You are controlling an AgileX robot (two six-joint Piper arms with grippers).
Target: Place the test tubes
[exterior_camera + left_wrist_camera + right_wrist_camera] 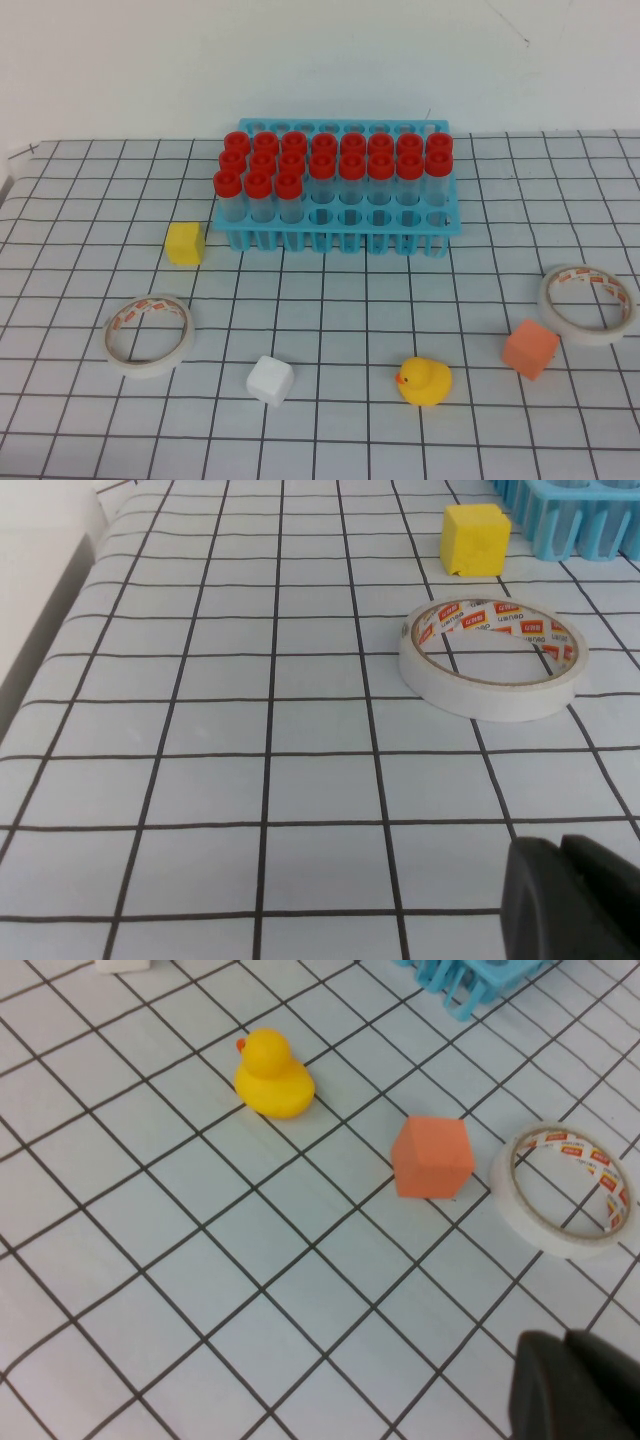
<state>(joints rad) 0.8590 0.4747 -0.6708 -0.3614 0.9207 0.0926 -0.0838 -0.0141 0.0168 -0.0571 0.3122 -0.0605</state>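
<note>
Gridded white tabletop runs back to a pale wall, where we find the blue rack with red-capped test tubes upright in it, its front-right holes vacant. Bare squares lie between rack and duck. Our left gripper, fingers pressed together and holding nothing, hovers near the left tape roll. Our right gripper, likewise closed, hovers near the right tape roll.

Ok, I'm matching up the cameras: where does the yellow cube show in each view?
High view: yellow cube just left of the blue rack's front left corner.
Left wrist view: next to the rack's corner, beyond the tape roll; the left gripper, shut, hovers nearer the camera.
Right wrist view: not in it; the right gripper, shut, hovers near the orange cube.
Shared landmark: the blue rack, seen in all three.
</note>
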